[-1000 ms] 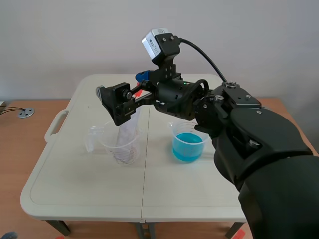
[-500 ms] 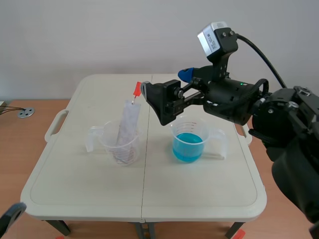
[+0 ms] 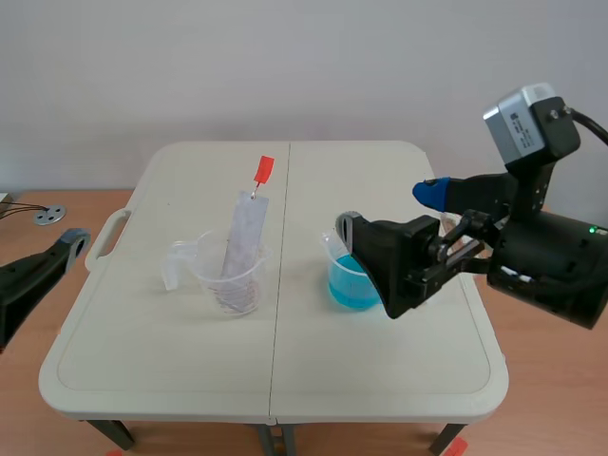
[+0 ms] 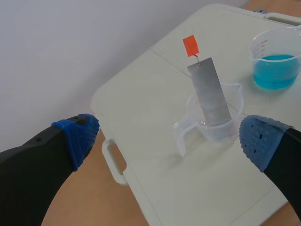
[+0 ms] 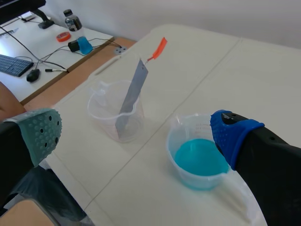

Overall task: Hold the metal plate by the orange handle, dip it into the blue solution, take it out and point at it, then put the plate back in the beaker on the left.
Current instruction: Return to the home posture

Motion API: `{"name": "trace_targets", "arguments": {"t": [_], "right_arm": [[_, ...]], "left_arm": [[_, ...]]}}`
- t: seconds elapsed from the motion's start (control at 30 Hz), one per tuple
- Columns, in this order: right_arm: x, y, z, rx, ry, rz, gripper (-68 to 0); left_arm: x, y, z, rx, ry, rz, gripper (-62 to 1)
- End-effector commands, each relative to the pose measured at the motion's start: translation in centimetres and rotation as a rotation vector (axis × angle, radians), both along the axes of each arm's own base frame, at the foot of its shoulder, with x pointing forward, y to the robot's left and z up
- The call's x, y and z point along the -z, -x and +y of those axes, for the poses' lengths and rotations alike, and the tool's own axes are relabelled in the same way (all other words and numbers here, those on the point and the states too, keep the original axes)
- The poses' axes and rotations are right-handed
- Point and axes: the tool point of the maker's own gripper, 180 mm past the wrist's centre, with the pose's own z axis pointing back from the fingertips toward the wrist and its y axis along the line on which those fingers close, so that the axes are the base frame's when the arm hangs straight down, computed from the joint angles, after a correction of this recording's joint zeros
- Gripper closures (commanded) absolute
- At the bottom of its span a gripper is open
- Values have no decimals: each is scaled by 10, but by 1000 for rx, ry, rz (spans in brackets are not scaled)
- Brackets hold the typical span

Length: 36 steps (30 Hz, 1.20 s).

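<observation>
At the worktop's [image 3: 380,380] 3 o'clock side, the right end effector [image 5: 136,135] hangs just beside the blue solution beaker [image 3: 353,282], fingers apart and empty. The left end effector [image 4: 169,139] hangs raised off the 9 o'clock edge, fingers apart. The metal plate [image 3: 244,237] leans in the clear beaker [image 3: 226,277], orange handle [image 3: 263,170] at 12 o'clock.

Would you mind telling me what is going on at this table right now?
Nothing is being gripped at the moment. The metal plate leans in the clear beaker on the left, with its orange handle up and free. The beaker of blue solution stands to its right. The right hand is open near the blue one, and the left hand is open too, raised beside the left edge of the table.
</observation>
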Motion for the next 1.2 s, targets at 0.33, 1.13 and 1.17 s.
{"name": "trace_targets", "arguments": {"t": [0.33,1.13,1.17], "right_arm": [[-6,41,-4,-51,0,32,-663],[1,47,-20,-16,29,70,-663],[1,47,-20,-16,31,69,-663]], "left_arm": [[-18,-15,-46,104,80,-63,-623],[-17,-27,-87,196,219,-38,-623],[-17,-27,-86,195,218,-37,-623]]}}
